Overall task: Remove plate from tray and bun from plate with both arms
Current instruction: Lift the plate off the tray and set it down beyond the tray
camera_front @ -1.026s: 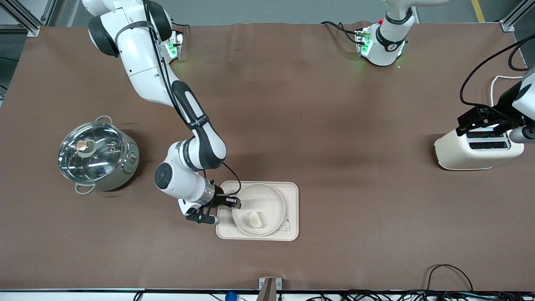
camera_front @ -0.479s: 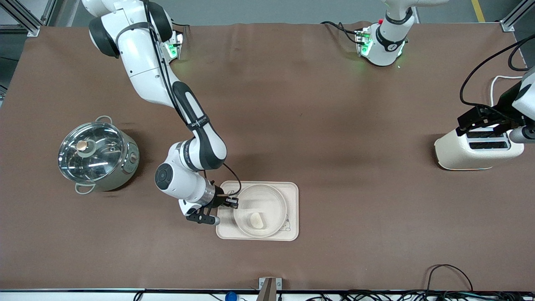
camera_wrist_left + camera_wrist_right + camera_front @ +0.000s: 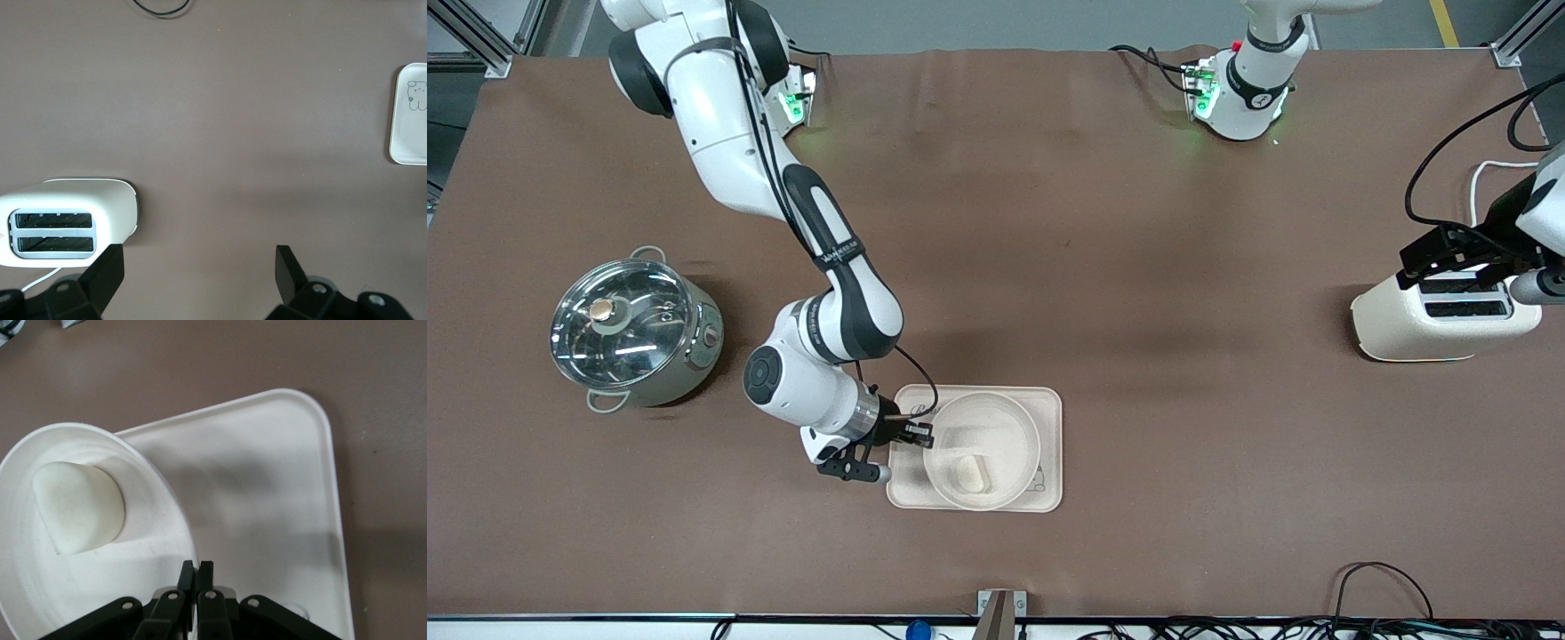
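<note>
The round cream plate (image 3: pixel 1000 427) is over the rectangular cream tray (image 3: pixel 1051 418), with the pale bun (image 3: pixel 971 472) lying in it. My right gripper (image 3: pixel 925 434) is shut on the plate's rim at the edge toward the right arm's end of the table. In the right wrist view its jaws (image 3: pixel 197 568) pinch the rim of the plate (image 3: pixel 40 587), which looks tilted above the tray (image 3: pixel 267 487) with the bun (image 3: pixel 80 507) inside. My left gripper (image 3: pixel 1436 256) waits open and empty over the toaster; its fingers (image 3: pixel 200 257) frame bare table.
A cream toaster (image 3: pixel 1440 320) stands at the left arm's end of the table and shows in the left wrist view (image 3: pixel 67 220). A steel pot with a glass lid (image 3: pixel 631 329) stands at the right arm's end. The tray's rabbit corner shows in the left wrist view (image 3: pixel 410 113).
My right gripper has drawn up and back a little with the plate's rim in it. The plate looks larger and slightly shifted over the tray. The left arm has not moved.
</note>
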Available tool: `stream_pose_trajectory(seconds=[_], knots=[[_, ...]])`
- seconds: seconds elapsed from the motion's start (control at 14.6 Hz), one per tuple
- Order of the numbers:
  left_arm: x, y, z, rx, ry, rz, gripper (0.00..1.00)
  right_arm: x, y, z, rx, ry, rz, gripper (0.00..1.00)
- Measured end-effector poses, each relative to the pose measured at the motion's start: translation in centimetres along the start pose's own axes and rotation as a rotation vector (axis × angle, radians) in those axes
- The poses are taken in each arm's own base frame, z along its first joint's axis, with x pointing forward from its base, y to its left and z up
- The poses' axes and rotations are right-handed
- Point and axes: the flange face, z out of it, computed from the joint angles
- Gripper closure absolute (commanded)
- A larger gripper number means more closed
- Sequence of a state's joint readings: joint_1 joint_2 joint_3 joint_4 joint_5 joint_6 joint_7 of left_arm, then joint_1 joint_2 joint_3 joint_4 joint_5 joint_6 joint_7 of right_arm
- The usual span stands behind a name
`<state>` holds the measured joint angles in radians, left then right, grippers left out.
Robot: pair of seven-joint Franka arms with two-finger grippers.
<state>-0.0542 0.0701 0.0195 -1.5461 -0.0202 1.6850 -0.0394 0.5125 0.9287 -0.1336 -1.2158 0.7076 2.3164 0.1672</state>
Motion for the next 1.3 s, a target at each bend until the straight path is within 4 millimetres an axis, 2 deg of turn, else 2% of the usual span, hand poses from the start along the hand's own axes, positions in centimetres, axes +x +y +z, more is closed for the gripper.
stream_pose_trajectory(seconds=[0.21,0.34,0.48,0.68,0.82,1.03,1.16,1.3], knots=[[0.0,0.0,0.0,0.0,0.0,0.0,0.0,-1.3,-2.6,-2.9,0.017,-0.072,-0.027,0.99],[0.0,0.0,0.0,0.0,0.0,0.0,0.0,-3.2,-3.8,-4.0,0.017,-0.097,-0.04,1.0],[0.0,0.0,0.0,0.0,-0.001,0.0,0.0,-5.6,-4.1,-4.8,-0.013,-0.123,-0.064,1.0],[0.0,0.0,0.0,0.0,-0.001,0.0,0.0,-9.3,-2.9,-5.9,-0.071,-0.161,-0.108,1.0],[0.0,0.0,0.0,0.0,-0.001,0.0,0.0,-12.1,-1.9,-5.1,-0.091,-0.154,-0.136,1.0],[0.0,0.0,0.1,0.0,-0.002,0.0,0.0,-16.4,-1.1,-1.6,-0.13,-0.107,-0.175,1.0],[0.0,0.1,0.1,0.0,-0.005,0.001,0.0,-18.3,-1.4,0.0,-0.143,-0.09,-0.2,1.0],[-0.2,0.3,0.2,0.0,-0.017,0.005,0.0,-19.2,-1.2,1.1,-0.155,-0.09,-0.209,0.99]])
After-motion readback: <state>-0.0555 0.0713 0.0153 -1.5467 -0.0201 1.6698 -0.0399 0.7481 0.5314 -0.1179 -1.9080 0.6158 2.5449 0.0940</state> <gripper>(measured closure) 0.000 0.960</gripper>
